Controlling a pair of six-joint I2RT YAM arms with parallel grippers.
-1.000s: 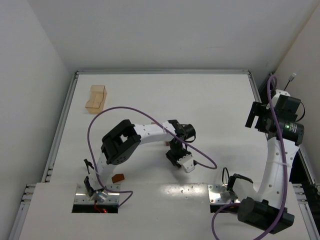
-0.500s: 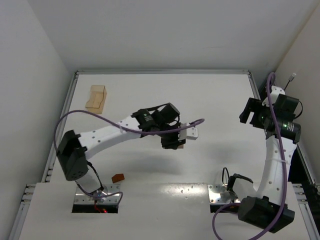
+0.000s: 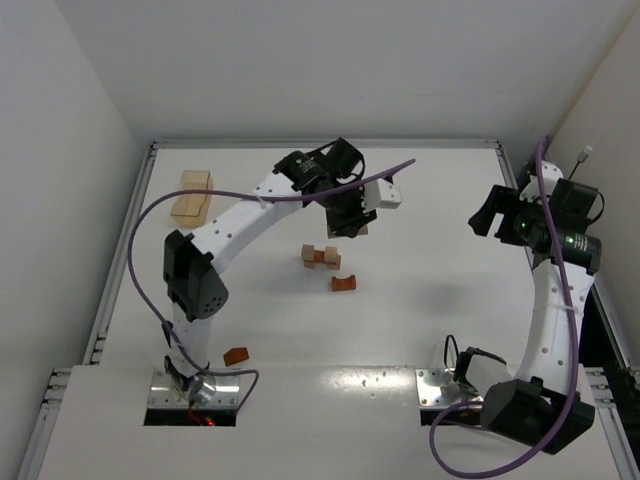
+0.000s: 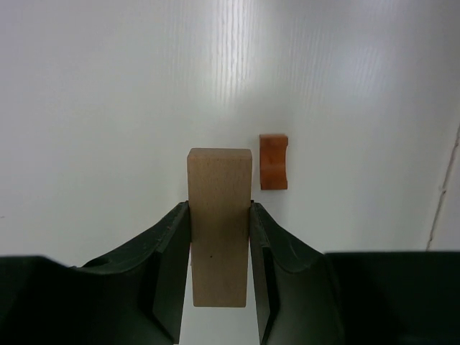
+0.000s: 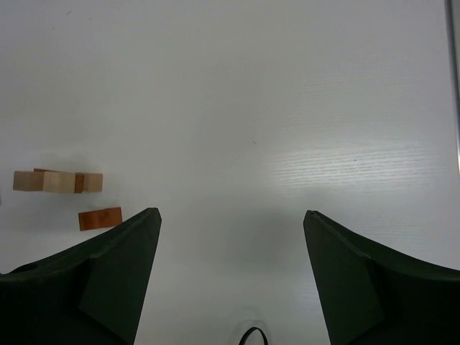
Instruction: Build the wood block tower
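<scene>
The left gripper [image 4: 219, 212] clamps a tan block [image 4: 219, 176] at upper centre of the overhead view, the right gripper [image 5: 231, 215] gapes empty at far right, and the other blocks [image 3: 320, 256] cluster mid-frame.

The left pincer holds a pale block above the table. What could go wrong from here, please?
1. The left pincer grips the pale block with its far end sticking out, so the block may twist or slip when it is set down.
2. The block cluster looks loose. A careless lowering could scatter it or knock the reddish arch piece lying near it.
</scene>
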